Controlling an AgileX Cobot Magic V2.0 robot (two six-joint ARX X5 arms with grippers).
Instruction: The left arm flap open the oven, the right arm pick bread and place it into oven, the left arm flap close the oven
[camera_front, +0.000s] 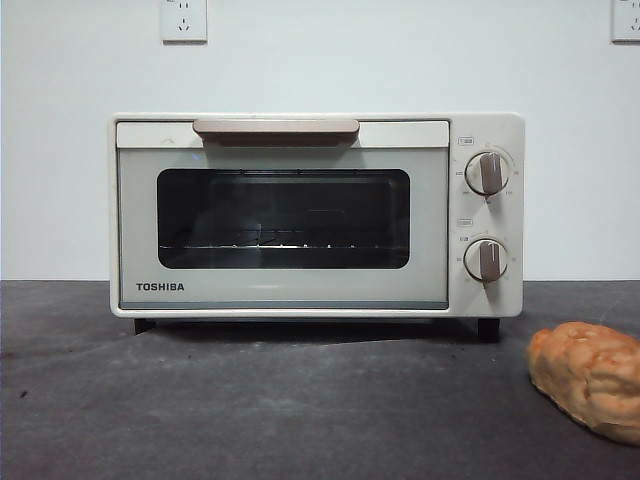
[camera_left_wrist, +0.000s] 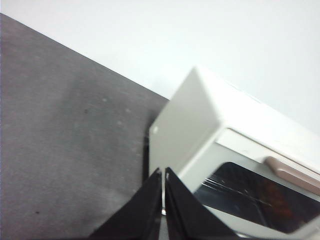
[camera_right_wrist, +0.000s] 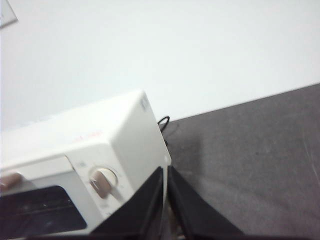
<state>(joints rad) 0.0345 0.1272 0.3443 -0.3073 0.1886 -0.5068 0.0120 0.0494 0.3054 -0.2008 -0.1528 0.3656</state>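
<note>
Two end effectors pinched closed and empty, oven door shut facing camera, long axis left-right, bread beside.

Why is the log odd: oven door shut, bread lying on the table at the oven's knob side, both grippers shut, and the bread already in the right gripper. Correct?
Not quite. The front view shows the bread lying free on the table, held by nothing. The rest stands: the TOSHIBA oven has its door shut, and the left gripper and right gripper are both shut and empty, up beside the oven.
</note>
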